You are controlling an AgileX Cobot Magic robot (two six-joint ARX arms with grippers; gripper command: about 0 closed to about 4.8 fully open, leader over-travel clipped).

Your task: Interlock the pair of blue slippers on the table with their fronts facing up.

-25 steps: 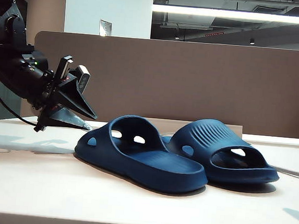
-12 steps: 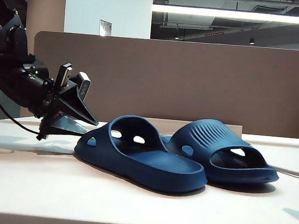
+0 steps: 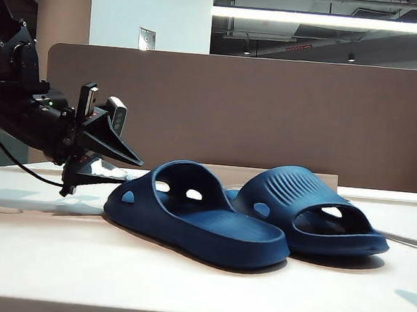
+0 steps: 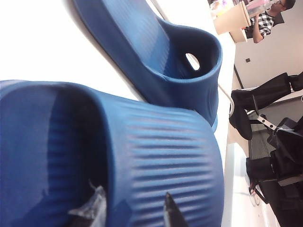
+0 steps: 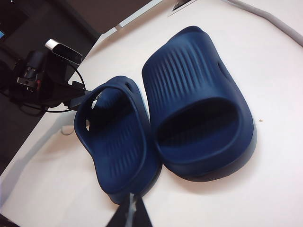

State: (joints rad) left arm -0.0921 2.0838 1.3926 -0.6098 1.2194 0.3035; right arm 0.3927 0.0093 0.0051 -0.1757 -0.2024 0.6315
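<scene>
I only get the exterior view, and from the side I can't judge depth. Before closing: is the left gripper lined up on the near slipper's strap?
Observer: Yes. The left wrist view shows the left gripper with open jaws straddling the ribbed strap of the near slipper, one tip inside and one over the ribs.
Operator: Do the slippers touch?
Observer: In the right wrist view the far slipper lies beside the near one, with their sides meeting.
Operator: And the right gripper?
Observer: The right gripper is shut. It hangs off to the side of the slippers and touches nothing.
</scene>
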